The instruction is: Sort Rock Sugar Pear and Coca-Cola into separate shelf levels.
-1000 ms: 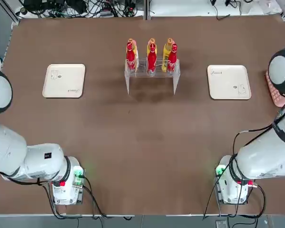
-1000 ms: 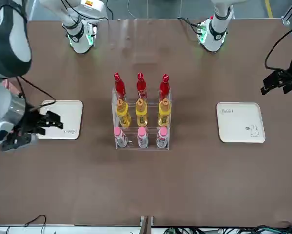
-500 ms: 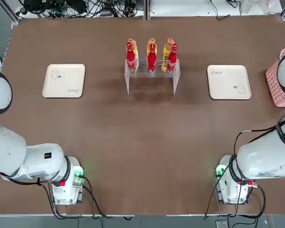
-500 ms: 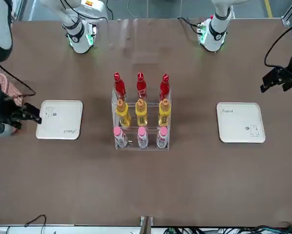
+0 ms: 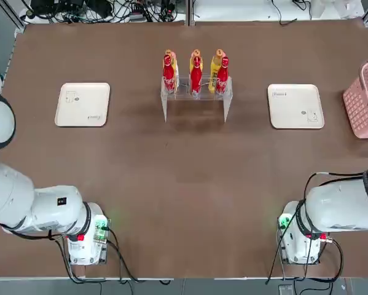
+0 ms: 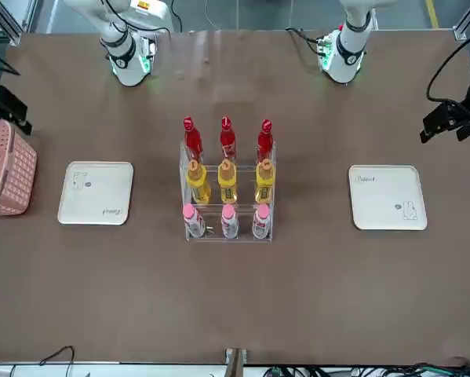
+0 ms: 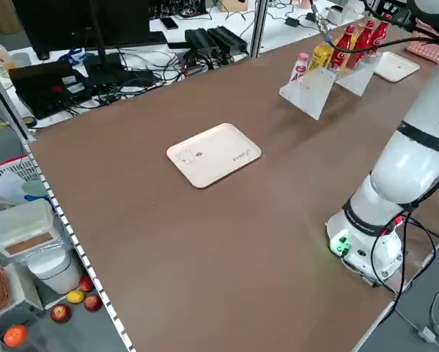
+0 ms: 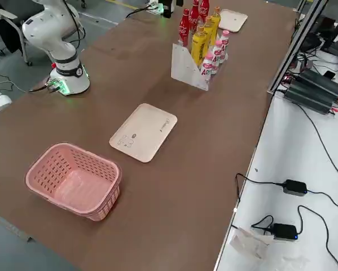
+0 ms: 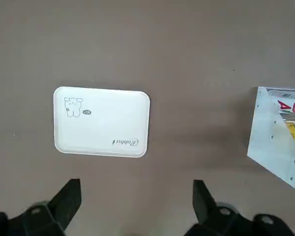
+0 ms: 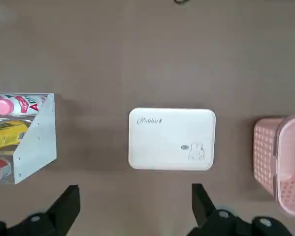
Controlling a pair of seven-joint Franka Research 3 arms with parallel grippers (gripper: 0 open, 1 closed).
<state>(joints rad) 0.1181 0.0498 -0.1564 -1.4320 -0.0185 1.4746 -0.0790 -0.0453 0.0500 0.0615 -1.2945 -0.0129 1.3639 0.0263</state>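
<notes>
Coca-Cola, the three slim red bottles with red caps and white script (image 6: 226,137), is standing on the top tier of the small clear acrylic stand (image 6: 226,206) at the far middle of the brown worktop (image 5: 184,184). You are seeing the Rock Sugar Pear, three slim yellow plastic bottles with orange caps (image 6: 227,182), lined up on the tier just below, and three small white bottles with pink caps (image 6: 228,221) filling the lowest tier. Each kind is keeping to its own level, so to my eye the sorting is reading as already done, and nothing is lying loose for you to pick up.

That would explain why both arms are hanging high and clear. Your left claw (image 9: 136,201) is hovering above the worktop near the flat white tray with a small animal print (image 9: 101,121), fingers spread wide and holding nothing. Your right claw (image 10: 135,204) is hovering likewise over the matching white tray (image 10: 172,139), released and bare, with the pink plastic lattice basket (image 10: 280,162) just beyond that tray at the worktop's right edge. Both trays are sitting bare, well apart from the stand on either side.

Around the worktop you are working among clutter: black cables and power bricks (image 8: 293,186) are trailing over a white bench, dark equipment (image 7: 58,73) is sitting behind the far edge, and a few small red and orange fruits (image 7: 58,312) are lying by storage bins on the floor.
</notes>
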